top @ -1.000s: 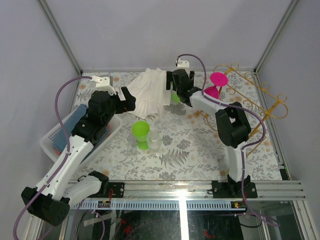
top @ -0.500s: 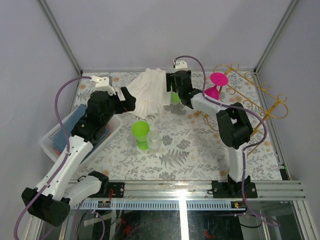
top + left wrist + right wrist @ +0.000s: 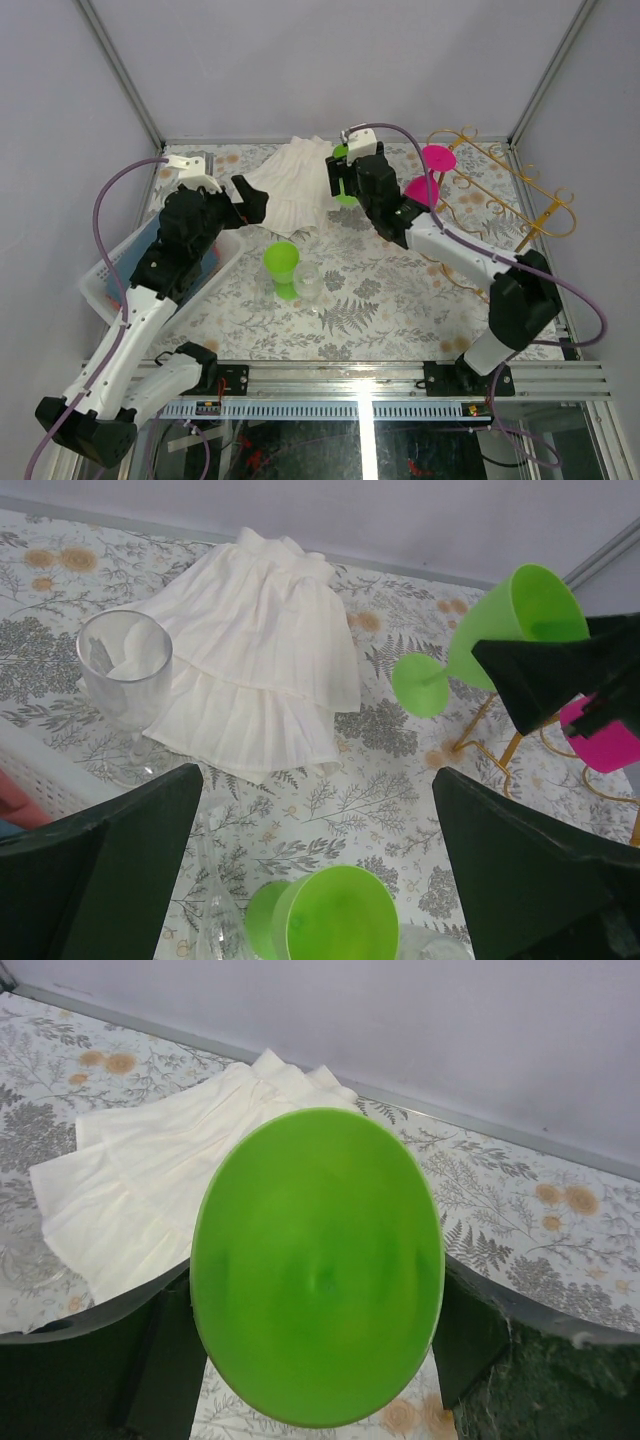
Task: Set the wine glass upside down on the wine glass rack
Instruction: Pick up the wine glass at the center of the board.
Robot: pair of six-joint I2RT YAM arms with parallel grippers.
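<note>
Green wine glass [image 3: 318,1265] gripped by right gripper [image 3: 352,180], tilted, over far-middle table beside white cloth [image 3: 290,185]. Left gripper [image 3: 318,775] wide, empty. Best now: flip bowl-down, swing right, slide stem between gold rack [image 3: 541,222] rails, clear of pink glass [image 3: 432,170].

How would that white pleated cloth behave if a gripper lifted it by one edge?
The white pleated cloth would probably sag and drape, since it lies flat in soft layers. It looks thin, so likely light. Pushed, it would probably bunch up rather than slide whole.
</note>
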